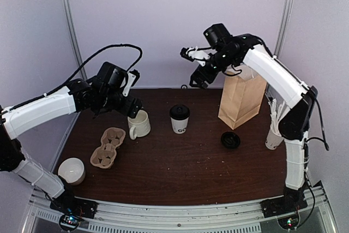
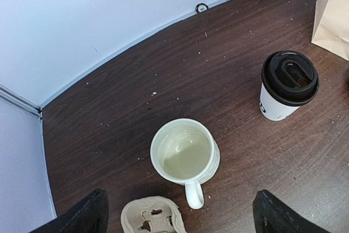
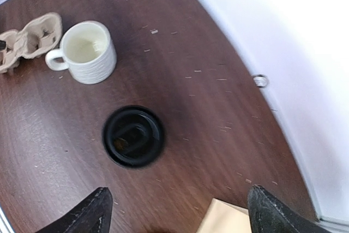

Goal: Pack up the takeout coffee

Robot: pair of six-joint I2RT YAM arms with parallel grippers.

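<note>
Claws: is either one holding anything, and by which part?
Nothing is held. The left claw and right claw are both open and empty; the takeout coffee stands untouched on the table.

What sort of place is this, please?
Probably a robot test booth staged as a coffee counter: plain white walls enclose one dark table holding a takeout coffee, a paper bag and a cardboard cup carrier.

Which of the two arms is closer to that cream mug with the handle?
Left. The left tool hangs open just above the mug. The right tool is up high over the takeout coffee, well away from the mug.
</note>
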